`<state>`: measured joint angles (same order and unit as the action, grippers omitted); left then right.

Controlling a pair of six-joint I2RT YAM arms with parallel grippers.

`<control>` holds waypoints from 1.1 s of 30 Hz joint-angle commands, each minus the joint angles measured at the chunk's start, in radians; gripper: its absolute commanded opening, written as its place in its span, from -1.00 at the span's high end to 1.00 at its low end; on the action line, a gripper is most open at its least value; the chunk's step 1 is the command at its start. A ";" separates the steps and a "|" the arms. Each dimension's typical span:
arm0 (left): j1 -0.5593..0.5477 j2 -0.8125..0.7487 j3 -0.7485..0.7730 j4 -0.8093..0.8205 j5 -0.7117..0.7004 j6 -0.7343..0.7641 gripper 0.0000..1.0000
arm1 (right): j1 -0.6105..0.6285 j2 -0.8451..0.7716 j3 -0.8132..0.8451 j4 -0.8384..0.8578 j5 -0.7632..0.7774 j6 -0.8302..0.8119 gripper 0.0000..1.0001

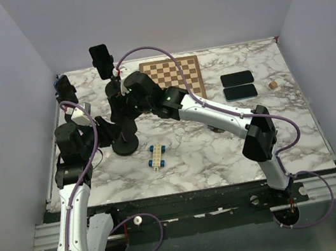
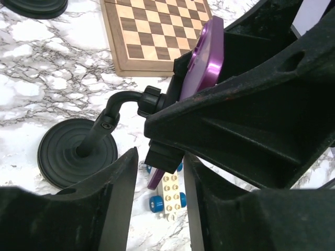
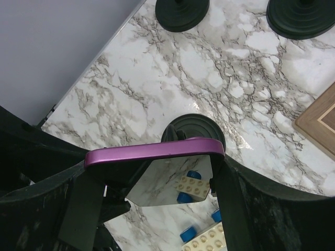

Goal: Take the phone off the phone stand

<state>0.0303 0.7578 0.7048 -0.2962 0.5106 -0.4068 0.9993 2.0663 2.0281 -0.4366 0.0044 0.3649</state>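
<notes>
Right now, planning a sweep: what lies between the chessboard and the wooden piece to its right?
A far black phone and a near black phone lie flat between the chessboard and the wooden piece, in the top view.

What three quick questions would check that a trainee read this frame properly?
1. True or false: the phone is already off the stand.
2. What flanks the phone's ends? A) the fingers of the right gripper B) two bricks C) nothing
3. Fill in: the toy lying by the stand's base has ___ wheels.

Key: 1 false, the phone sits in the stand; 2 A; 3 blue.
</notes>
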 commanded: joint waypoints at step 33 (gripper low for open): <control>-0.007 -0.064 -0.069 0.064 0.003 0.042 1.00 | -0.090 -0.035 -0.148 0.094 -0.202 -0.104 0.99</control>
<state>0.0246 0.7219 0.6521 -0.2348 0.5339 -0.3733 0.9859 2.0361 1.9400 -0.3313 -0.0154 0.3130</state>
